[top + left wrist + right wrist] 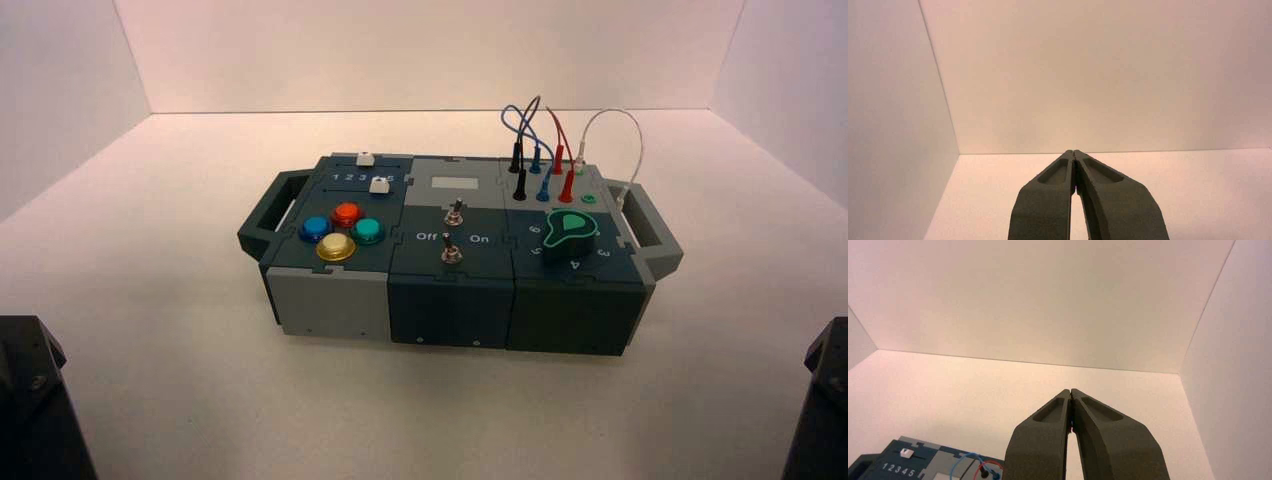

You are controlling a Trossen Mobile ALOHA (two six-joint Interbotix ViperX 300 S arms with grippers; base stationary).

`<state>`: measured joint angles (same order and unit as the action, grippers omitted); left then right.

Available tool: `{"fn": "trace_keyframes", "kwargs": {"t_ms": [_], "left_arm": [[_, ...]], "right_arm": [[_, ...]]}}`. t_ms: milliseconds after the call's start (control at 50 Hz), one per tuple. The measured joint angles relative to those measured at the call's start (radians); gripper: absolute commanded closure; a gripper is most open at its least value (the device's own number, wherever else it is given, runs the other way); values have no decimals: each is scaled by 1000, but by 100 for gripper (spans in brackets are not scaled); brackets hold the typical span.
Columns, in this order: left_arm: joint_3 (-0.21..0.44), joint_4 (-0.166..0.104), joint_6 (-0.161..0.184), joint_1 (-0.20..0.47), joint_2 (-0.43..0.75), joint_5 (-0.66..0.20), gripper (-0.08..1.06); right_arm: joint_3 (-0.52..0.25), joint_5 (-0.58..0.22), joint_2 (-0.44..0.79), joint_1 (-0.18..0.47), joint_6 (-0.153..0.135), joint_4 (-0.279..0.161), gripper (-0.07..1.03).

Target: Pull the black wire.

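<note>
Box (pixel 452 312) on a counter (pixel 330 410). The black wire (pixel 521 171) appears plugged in at both ends, far right of the box, so the pull remains to be done. Left jaws (pixel 1073 151) and right jaws (pixel 1070 390), each near-side of the box toward its own side, are clenched, empty. Lettering: "1 2 3 4 5" by the box's far-left white slider (pixel 906 453); no brand legible.
</note>
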<state>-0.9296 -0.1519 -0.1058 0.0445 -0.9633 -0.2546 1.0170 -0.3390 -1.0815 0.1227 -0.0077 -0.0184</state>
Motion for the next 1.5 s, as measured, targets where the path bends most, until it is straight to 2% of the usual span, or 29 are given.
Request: {"fn": "trace_keyframes", "kwargs": {"t_ms": [500,660,800,920,980,1180,1240,1360,1500], "left_arm": [[-8,0,0,-2,14,-6,101],[-9,0,2,20,29,-29,101],[-8,0,2,74,20,-60,101],[-8,0,2,146,26,-127,101],[-9,0,2,169,31,-152,101],[-17,0,0,325,77,-284,101],[-18,0,2,353,87,-304,101],[-20,0,-3,440,121,-356,101],[-21,-2,0,506,144,-364,101]], "right_arm": [[11,-14,12,0,0,-11,99],[12,-25,26,0,0,-14,99],[12,-37,28,0,0,-14,99],[12,-77,31,0,0,-14,99],[12,-101,32,0,-2,-14,99],[3,-213,40,2,0,-15,99],[-5,-239,40,2,0,-20,99],[-34,-325,40,2,0,-58,99],[-58,-420,40,9,-2,-121,99]]}}
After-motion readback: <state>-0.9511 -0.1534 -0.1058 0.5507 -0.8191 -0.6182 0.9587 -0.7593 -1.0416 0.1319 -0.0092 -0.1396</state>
